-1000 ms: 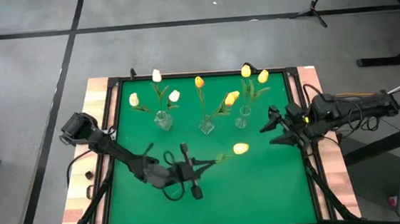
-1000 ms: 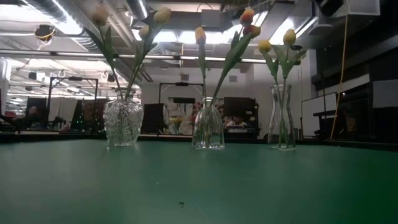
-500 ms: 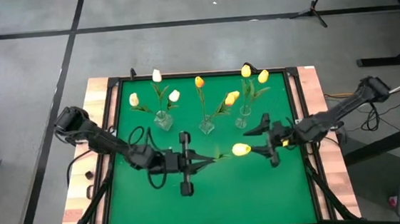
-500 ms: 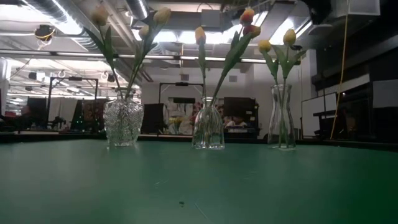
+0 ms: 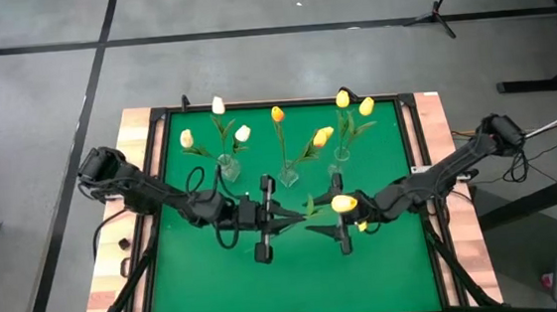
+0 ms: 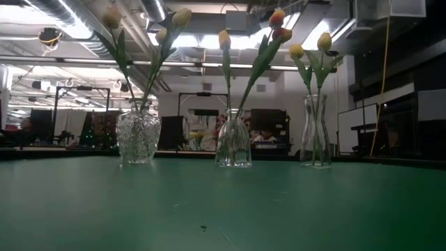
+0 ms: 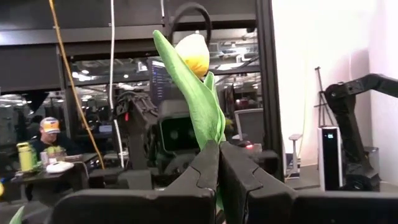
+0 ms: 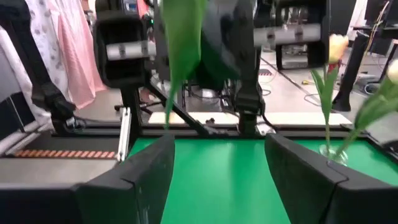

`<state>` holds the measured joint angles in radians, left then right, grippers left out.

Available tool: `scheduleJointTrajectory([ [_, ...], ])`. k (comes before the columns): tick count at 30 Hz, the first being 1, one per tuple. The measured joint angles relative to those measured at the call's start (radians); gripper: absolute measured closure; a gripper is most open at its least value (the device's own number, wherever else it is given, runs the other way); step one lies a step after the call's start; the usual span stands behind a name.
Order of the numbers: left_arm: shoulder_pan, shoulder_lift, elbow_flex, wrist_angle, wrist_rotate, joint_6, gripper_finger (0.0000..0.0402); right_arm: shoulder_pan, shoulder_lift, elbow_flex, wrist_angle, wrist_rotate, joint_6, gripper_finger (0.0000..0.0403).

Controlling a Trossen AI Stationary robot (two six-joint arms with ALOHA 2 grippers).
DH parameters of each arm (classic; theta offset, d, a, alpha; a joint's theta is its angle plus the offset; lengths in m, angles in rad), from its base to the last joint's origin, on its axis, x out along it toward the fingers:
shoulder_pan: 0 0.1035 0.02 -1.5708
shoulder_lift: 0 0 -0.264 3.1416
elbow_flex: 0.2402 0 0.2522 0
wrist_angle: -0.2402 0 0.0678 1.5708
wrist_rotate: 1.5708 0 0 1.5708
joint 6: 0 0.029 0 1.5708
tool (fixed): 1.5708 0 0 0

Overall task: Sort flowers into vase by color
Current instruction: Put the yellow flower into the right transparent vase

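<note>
A yellow tulip [image 5: 342, 204] is held clear above the green table [image 5: 387, 267], with my left gripper [image 5: 299, 216] shut on its stem; in the left wrist view its head [image 7: 193, 53] and leaf rise past the fingertips. My right gripper [image 5: 315, 217] faces the left one from the table's right. It is open, its fingers [image 8: 140, 177] standing either side of the tulip's blurred leaf [image 8: 183, 43] without touching it. Three glass vases of tulips stand at the far side: white ones [image 5: 227, 167], orange ones [image 5: 287, 175], yellow ones [image 5: 336, 161]. My left gripper pinches the tulip's stem low down, at the base of the leaf [image 7: 215, 135], between its two shut fingers. The fingers come from the table's left, slanting a little upward. The stem runs on past the fingertips toward the right, and the whole flower is clear of the table.
The low view shows the three vases [image 6: 138, 136] [image 6: 233, 139] [image 6: 315, 132] in a row at the far edge, with bare green mat in front of them. A wooden frame [image 5: 146, 186] borders the mat.
My right gripper has swung from the table's right edge toward the left, up to the held tulip, rolling its wrist and staying open. My left gripper has risen, rolling and tipping upward, with the tulip still in it.
</note>
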<state>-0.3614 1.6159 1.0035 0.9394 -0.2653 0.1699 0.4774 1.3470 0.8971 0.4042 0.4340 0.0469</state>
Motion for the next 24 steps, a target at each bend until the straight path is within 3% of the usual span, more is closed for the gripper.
scheduleJointTrajectory([
  [6,-0.001,0.001,0.000,0.015,0.041,0.053,0.0401,-0.015,0.032,0.046,0.001,-0.029,0.024,0.0152],
  [16,0.023,0.001,0.000,0.029,0.175,0.084,0.0401,-0.053,0.061,0.045,0.107,-0.211,0.054,0.0152],
  [24,0.041,0.001,0.000,0.078,0.261,0.111,0.0401,-0.062,0.068,0.045,0.108,-0.228,0.050,0.0152],
])
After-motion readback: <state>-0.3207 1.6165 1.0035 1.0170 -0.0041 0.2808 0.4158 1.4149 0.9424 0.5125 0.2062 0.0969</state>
